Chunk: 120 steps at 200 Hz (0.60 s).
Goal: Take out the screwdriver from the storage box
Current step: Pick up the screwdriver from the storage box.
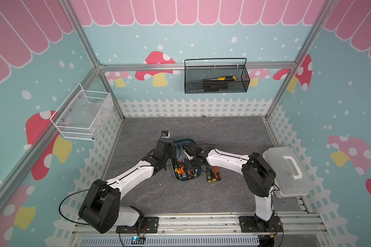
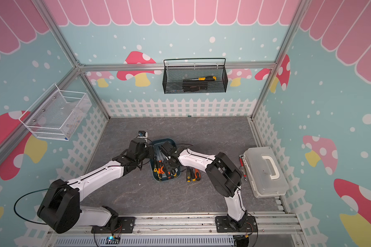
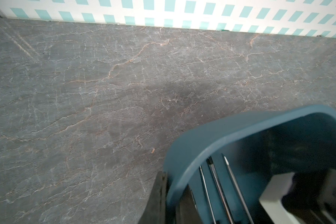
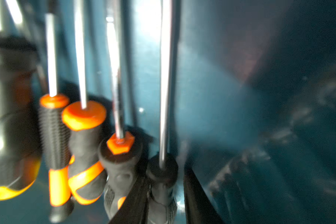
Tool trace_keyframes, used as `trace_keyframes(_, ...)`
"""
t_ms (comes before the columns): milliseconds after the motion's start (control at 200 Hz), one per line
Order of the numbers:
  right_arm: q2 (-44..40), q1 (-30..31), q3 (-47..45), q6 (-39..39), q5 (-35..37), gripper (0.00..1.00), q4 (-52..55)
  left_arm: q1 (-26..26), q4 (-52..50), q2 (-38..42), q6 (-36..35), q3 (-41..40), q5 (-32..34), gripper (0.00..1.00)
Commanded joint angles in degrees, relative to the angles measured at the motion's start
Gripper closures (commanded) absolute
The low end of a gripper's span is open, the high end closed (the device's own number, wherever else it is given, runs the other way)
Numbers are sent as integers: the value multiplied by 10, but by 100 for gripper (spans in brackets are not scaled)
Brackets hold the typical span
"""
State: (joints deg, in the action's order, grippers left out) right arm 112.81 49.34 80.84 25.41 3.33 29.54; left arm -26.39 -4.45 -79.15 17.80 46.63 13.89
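A: Screwdriver [image 4: 161,174], black handle: location?
B: Inside storage box [image 3: 202,135], beside orange-handled screwdrivers [image 4: 83,124]. Right gripper [image 4: 165,184]: fingers flank its handle; clamped or not, cannot tell. Left gripper [image 3: 173,195]: fingers pinch the box wall.

Bright, even top views; dim, blurred right wrist view inside storage box [image 4: 208,93]

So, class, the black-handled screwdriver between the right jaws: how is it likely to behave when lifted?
Probably stiff: the black-handled screwdriver has a straight metal shaft. Held by the handle, it may tip shaft-down, as the shaft is long. Its rounded handle could roll once laid on the table.
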Motion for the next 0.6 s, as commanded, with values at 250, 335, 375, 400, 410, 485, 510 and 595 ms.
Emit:
trace_keyframes(250, 40, -15, 18, 15, 32, 71, 11, -2, 13, 29, -3, 5, -3, 100)
trace_keyframes(335, 46, -15, 21, 16, 30, 78, 12, -2, 14, 32, -5, 5, -2, 100)
trace_keyframes(375, 48, -15, 24, 16, 29, 80, 13, -2, 12, 33, -6, 5, -2, 100)
trace_keyframes(400, 49, -15, 25, 16, 28, 81, 14, -1, 11, 33, -6, 6, -2, 100)
trace_keyframes(410, 49, -15, 26, 16, 28, 82, 14, -1, 11, 33, -6, 6, -2, 100)
trace_keyframes(485, 51, -15, 31, 15, 25, 86, 17, -1, 10, 33, -7, 7, -2, 100)
trace_keyframes(510, 51, -15, 31, 15, 24, 88, 16, -1, 9, 34, -7, 7, -3, 100)
trace_keyframes(595, 42, -15, 26, 16, 15, 94, 7, 0, 7, 33, -8, 8, -3, 100)
